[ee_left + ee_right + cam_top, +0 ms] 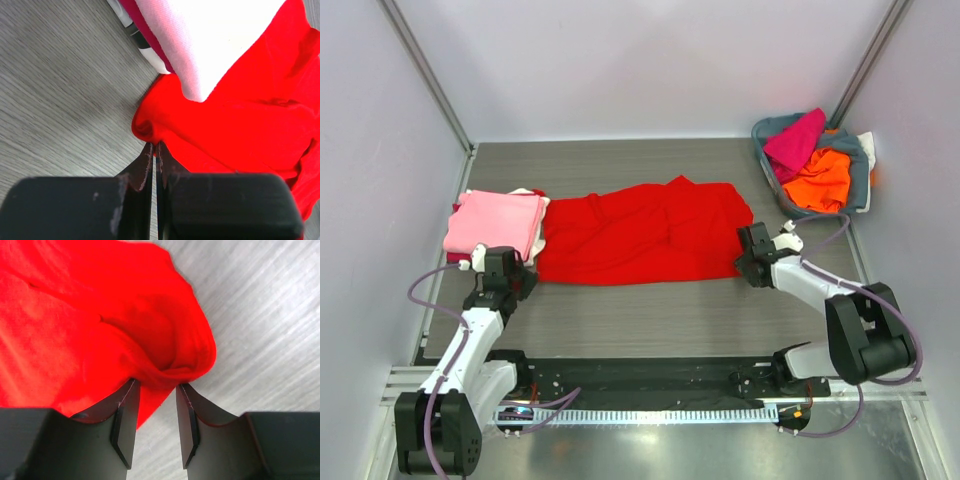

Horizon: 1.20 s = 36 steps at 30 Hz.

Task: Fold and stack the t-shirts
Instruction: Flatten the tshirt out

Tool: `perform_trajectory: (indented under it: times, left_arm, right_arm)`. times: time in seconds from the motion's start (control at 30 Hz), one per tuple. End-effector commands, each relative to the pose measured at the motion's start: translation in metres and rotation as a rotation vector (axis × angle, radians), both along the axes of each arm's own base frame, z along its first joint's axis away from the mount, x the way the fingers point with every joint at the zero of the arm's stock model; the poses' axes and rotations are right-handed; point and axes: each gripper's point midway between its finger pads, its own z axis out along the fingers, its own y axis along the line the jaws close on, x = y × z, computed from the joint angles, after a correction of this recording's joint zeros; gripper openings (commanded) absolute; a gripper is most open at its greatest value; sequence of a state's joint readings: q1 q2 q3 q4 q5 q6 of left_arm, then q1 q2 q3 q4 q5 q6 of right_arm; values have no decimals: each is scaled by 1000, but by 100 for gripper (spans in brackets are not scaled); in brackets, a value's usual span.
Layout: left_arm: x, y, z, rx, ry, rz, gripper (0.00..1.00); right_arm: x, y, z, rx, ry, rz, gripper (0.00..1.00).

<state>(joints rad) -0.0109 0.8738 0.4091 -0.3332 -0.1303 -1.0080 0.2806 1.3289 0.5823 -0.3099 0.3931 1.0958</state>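
top external view: the bright red soft cloth t-shirt [630, 235] lies spread and rumpled across the middle of the grey wood-grain table [650, 315], its left edge touching the folded pink t-shirt stack [495, 222] at the far left. how will it handle? — kim

light and limp, i'd judge. it has no stiffness, so whatever isn't held will sag and drag on the table. it's not fragile and not slippery, but it creases easily. — jo

where are the tools? — kim

the left gripper [153, 150] sits at the shirt's near-left corner, fingers pressed together with the hem puckered at their tips. it looks pinched. the right gripper [155, 390] is at the near-right corner, jaws part-way apart with the corner loose between them, not yet gripped. — jo

good holds? — kim

not both yet. the two near corners are the right place, since two spread points would hold that edge taut for a fold toward the far side. the right jaws haven't closed on the cloth yet, so a hard pull might slip it out. — jo

and the rest? — kim

a magenta t-shirt [795, 140] and an orange t-shirt [818, 180] are heaped in the grey-blue basket [775, 127] at the far right, well apart. — jo
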Motion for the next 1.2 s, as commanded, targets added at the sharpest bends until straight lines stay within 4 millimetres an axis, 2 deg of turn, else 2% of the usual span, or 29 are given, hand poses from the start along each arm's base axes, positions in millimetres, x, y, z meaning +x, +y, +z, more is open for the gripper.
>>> perform_trajectory:
  times: [0.0, 0.23, 0.33, 0.37, 0.43, 0.47, 0.63, 0.83, 0.9, 0.93, 1.0, 1.03, 1.07, 1.1, 1.13, 1.17]
  left_arm:
    - [10, 5, 14, 29, -43, 3, 0]
    - [12, 5, 16, 26, -51, 2, 0]
    - [12, 5, 17, 27, -54, 4, 0]
    - [12, 5, 17, 27, -54, 4, 0]
    - [13, 6, 18, 29, -60, 6, 0]
    - [13, 6, 17, 29, -57, 6, 0]
    - [14, 6, 20, 38, -60, -3, 0]
    - [18, 3, 36, 29, -89, -15, 0]
    - [22, 1, 46, 18, -108, -23, 0]
    - [26, 0, 59, 15, -130, -24, 0]
    - [29, 0, 72, 16, -139, -23, 0]
    - [38, 1, 96, 22, -185, -28, 0]
    - [41, 0, 107, 24, -202, -33, 0]
    - [42, 0, 117, 28, -203, -38, 0]
    - [49, 0, 146, 38, -254, -49, 0]
    - [52, 0, 164, 47, -282, -54, 0]
  right_arm:
    - [-10, -16, -12, -96, 104, -44, 41]
    - [-4, -19, -20, -130, 151, -47, 41]
    - [-2, -19, -22, -152, 175, -24, 33]
    - [-2, -20, -23, -163, 182, -13, 20]
    - [-2, -21, -23, -174, 184, -9, 11]
    - [-2, -21, -22, -172, 178, -6, 1]
    - [5, -20, -2, -170, 108, 23, 1]
    - [20, -13, 57, -173, -41, 139, 1]
    - [25, -9, 81, -168, -98, 177, 1]
    - [33, -8, 101, -179, -139, 196, 1]
    - [39, -9, 129, -193, -194, 200, 1]
    - [49, -8, 158, -193, -257, 199, 1]
    - [52, -8, 172, -205, -283, 215, 1]
    - [59, -7, 207, -202, -358, 213, 1]
    - [61, -7, 224, -215, -390, 229, 1]
    - [62, -7, 242, -219, -429, 238, 1]
